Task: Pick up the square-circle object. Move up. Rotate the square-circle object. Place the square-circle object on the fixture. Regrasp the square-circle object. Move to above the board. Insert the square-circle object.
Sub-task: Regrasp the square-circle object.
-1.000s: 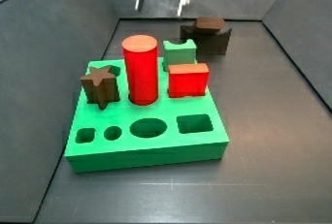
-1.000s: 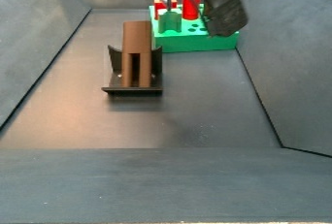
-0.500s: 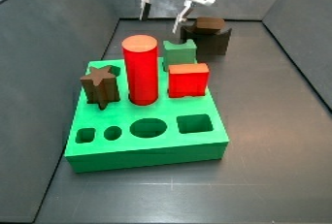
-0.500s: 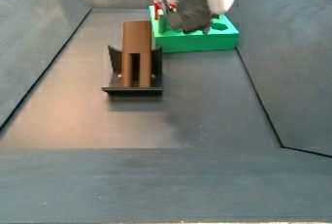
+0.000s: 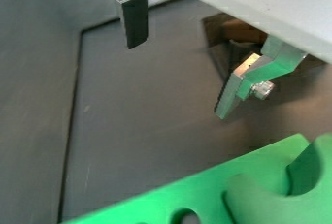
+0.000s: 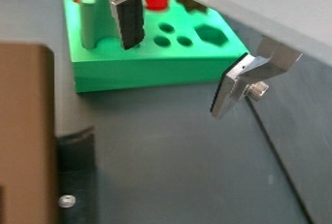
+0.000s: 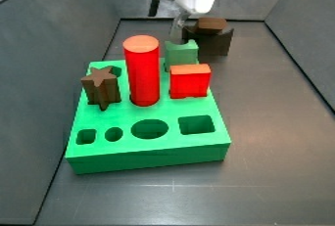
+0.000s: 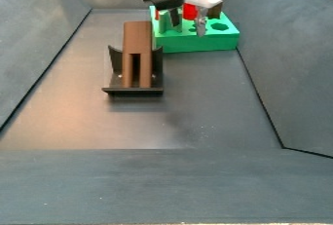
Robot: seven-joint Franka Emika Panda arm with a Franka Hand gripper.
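Red cyl (image 7: 141, 69), red cube (image 7: 190, 80), brown star peg (image 7: 101, 85), 1 green block (image 7: 182, 53).

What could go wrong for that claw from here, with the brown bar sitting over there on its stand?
The gripper hangs open and empty between the green board and the brown bar on the dark stand.

1. Swinging low, it might clip the tall red cylinder or the other pegs on the board.
2. The bar only rests on the stand; an off-centre approach could knock it off.
3. A poor grip could let the long bar tilt.
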